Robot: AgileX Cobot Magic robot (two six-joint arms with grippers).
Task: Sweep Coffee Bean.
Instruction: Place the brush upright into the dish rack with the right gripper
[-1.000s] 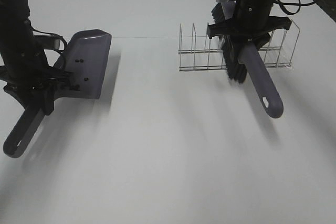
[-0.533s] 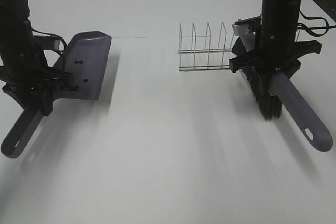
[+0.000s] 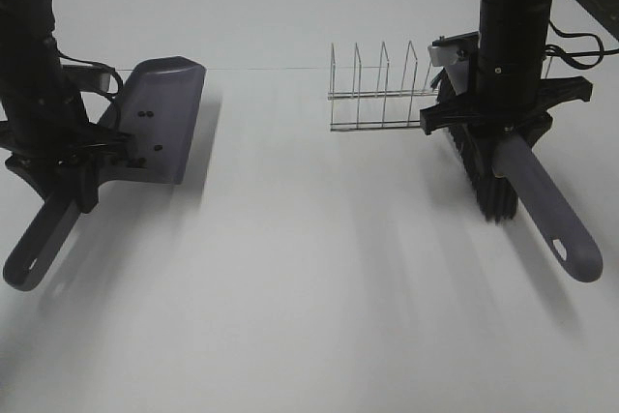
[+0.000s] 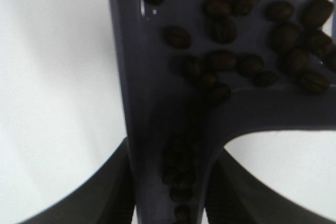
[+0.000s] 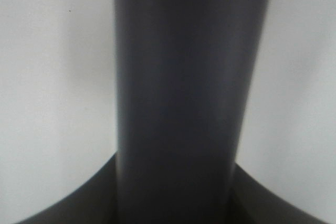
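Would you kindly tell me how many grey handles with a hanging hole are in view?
2: the grey plastic dustpan's handle at the left of the high view, and the black-bristled brush's grey handle at the right.

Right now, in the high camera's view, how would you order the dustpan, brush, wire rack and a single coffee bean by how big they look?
1. dustpan: broad pan plus long handle, the largest.
2. brush and wire rack: too close to rank, since the rack is partly hidden.
3. coffee bean: a mere speck on the pan.
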